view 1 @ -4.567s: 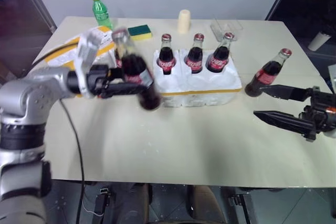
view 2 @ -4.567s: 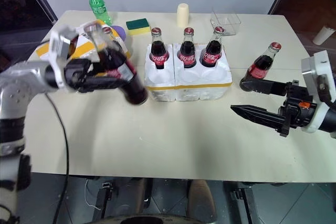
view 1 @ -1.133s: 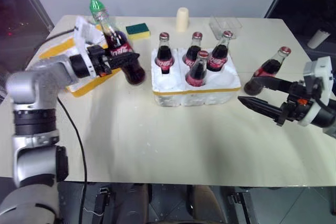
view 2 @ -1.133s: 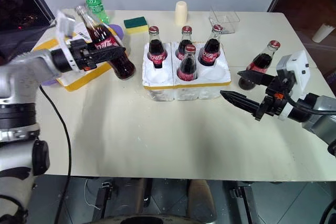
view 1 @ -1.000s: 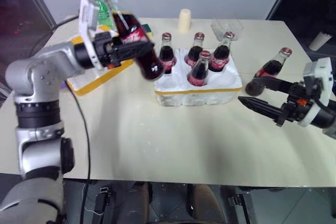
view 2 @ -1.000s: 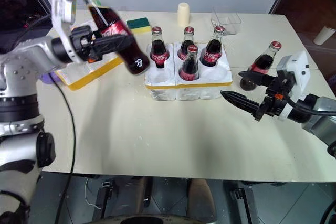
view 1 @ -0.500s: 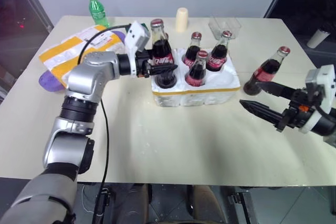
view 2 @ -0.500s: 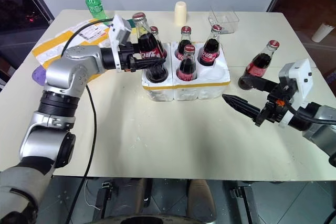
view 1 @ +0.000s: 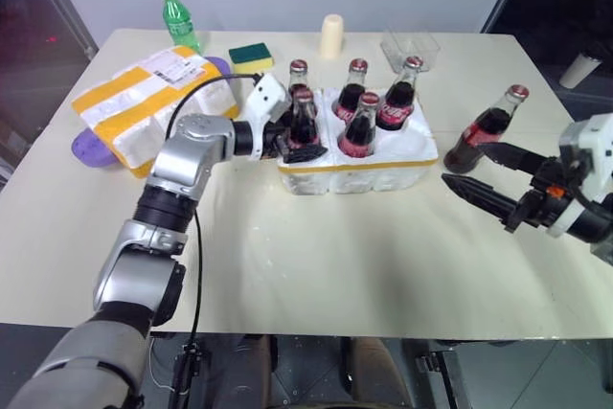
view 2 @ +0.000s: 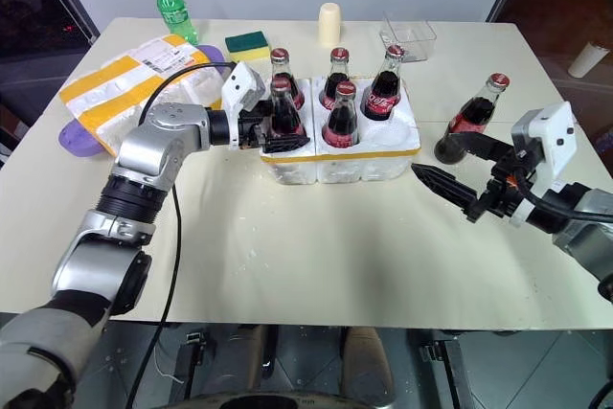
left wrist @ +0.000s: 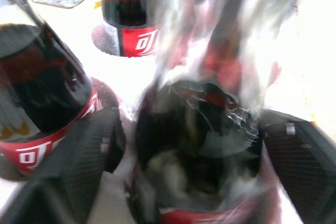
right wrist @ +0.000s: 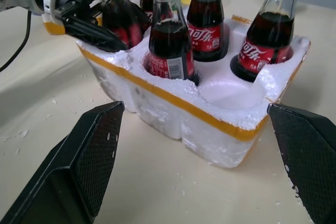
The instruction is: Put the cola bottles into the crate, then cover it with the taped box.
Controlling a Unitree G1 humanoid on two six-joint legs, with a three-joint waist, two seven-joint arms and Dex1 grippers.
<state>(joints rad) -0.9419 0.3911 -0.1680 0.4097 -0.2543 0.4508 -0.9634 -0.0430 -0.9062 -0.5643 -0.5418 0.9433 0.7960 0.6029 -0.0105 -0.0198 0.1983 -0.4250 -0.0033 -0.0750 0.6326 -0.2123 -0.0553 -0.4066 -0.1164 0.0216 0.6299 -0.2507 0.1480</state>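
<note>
A: Starting at nine o'clock on the table (view 1: 316, 265), what's there?

B: The taped box (view 1: 144, 102) lies there, its shipping label facing up. Behind it, near eleven o'clock, stands a green bottle (view 1: 178, 16), with a sponge (view 1: 251, 54) to its right.

A: And the left gripper (view 2: 278, 133)?

B: It reaches in level to the crate (view 2: 340, 155) at the table's centre. Its two fingers flank a cola bottle (view 2: 282, 110) standing in the crate's front-left well; in the left wrist view the fingers sit apart on either side of the glass, with a gap showing, so the jaws are spread and not clamping it.

A: How full is the crate?

B: Five cola bottles stand in it: three along the back row, two in front. The front-right well (right wrist: 227, 91) is bare.

A: The sixth?

B: The last bottle (view 1: 488, 129) stands on the table at three o'clock from the crate, well apart from it. The right gripper (view 1: 484, 175) hovers just beside it, fingers splayed wide, holding nothing.
</note>
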